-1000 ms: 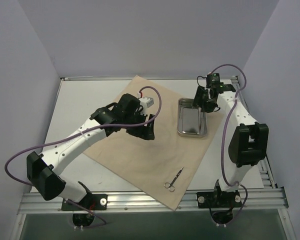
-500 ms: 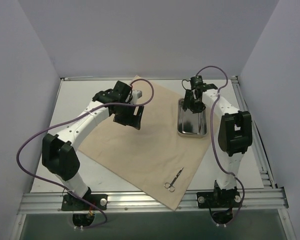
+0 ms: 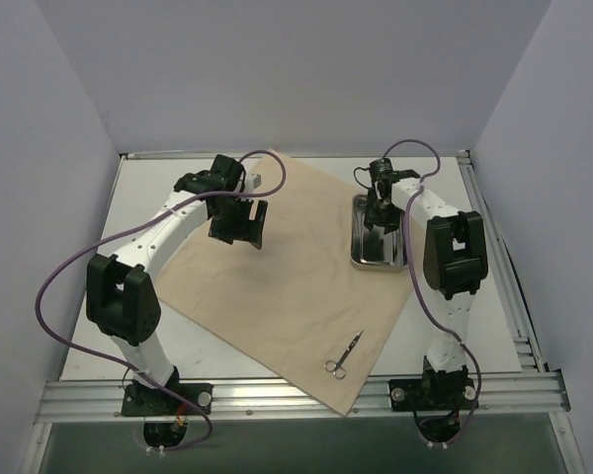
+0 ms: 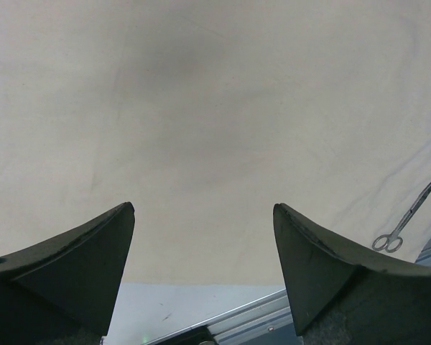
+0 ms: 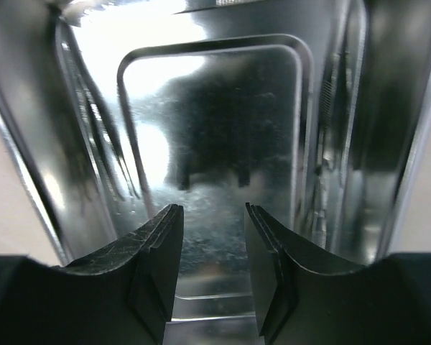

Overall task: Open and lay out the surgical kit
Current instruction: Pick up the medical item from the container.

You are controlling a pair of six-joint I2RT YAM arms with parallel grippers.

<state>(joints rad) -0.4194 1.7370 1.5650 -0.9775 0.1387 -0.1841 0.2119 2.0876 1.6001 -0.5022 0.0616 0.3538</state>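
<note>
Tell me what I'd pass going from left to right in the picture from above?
First the left arm's fingers → scissors → shiny steel tray. The tan sheet lies under all three.

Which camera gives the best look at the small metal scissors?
Top external: the thin metal scissors lie whole on the beige wrap sheet near its front corner. Left wrist catches them at the frame's right edge, tip cut off. Right wrist misses them, facing the shiny steel tray.
</note>
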